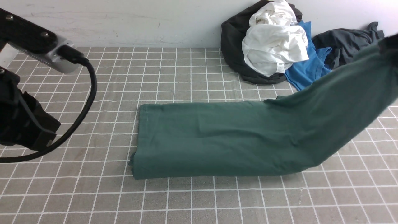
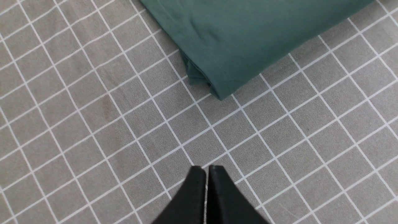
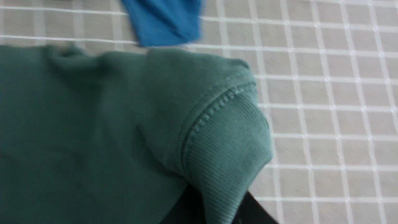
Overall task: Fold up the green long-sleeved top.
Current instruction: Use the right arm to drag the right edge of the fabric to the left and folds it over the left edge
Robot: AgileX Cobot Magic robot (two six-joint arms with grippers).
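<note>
Green top [image 1: 217, 140] edge in R gripper [image 3: 217, 203]

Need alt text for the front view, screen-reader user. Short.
The green long-sleeved top lies as a long folded band on a grey gridded cloth, its right end lifted into the air by the right gripper at the frame edge. The left arm hangs apart from it; a pile of white, dark and blue clothes sits by the wall.
</note>
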